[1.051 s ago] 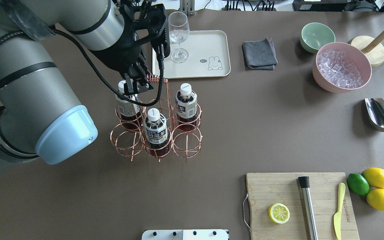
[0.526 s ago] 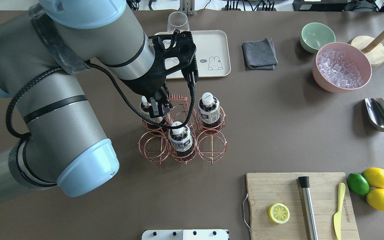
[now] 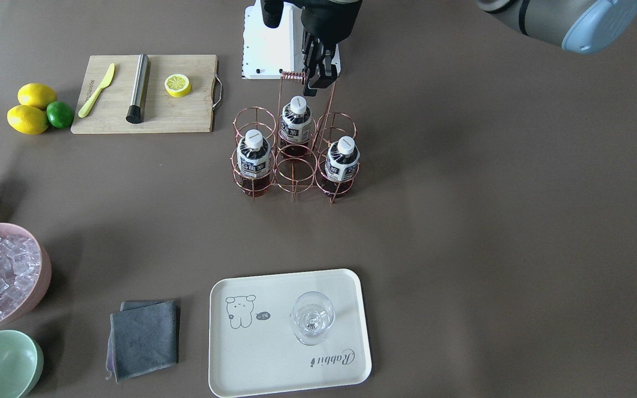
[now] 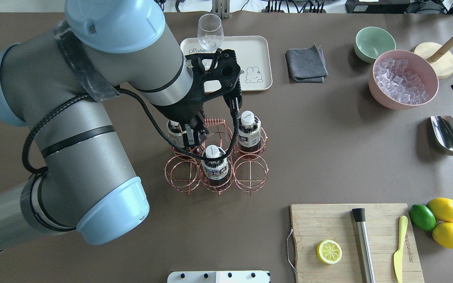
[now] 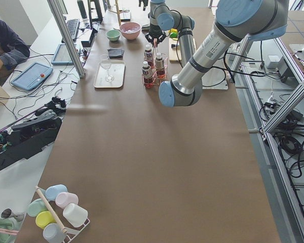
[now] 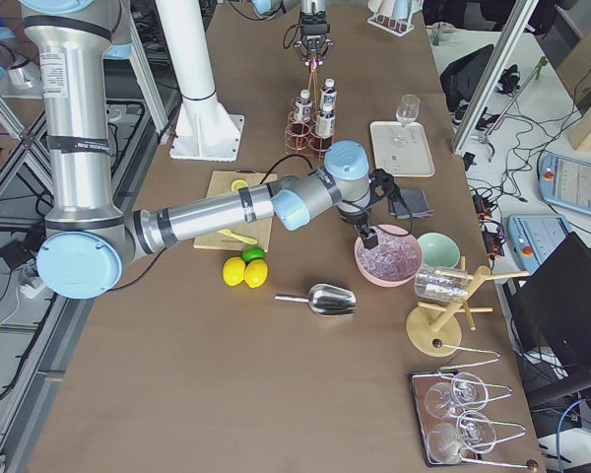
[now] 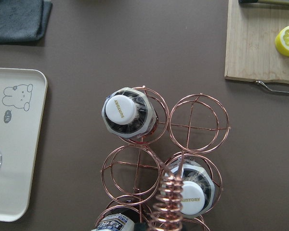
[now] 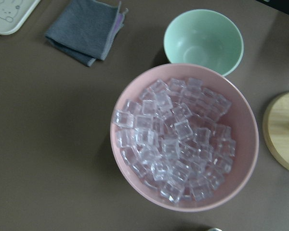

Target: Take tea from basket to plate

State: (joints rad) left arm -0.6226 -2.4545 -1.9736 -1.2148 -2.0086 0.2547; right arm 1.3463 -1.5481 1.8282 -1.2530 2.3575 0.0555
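Basket [image 4: 267, 172] shifted right | left gripper [image 4: 194, 138] clamped on handle [image 4: 213, 120] (no tea [image 4: 249, 131] lifted) | next: release, grip one for plate [image 4: 258, 51]

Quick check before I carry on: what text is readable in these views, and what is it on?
"SUNTORY": on the white caps of two tea bottles, left wrist view.
"Rabbit": script on the cream tray.
"hi": speech bubble beside that tray's rabbit drawing.
Bottle labels and the cutting board lettering: too small to read.
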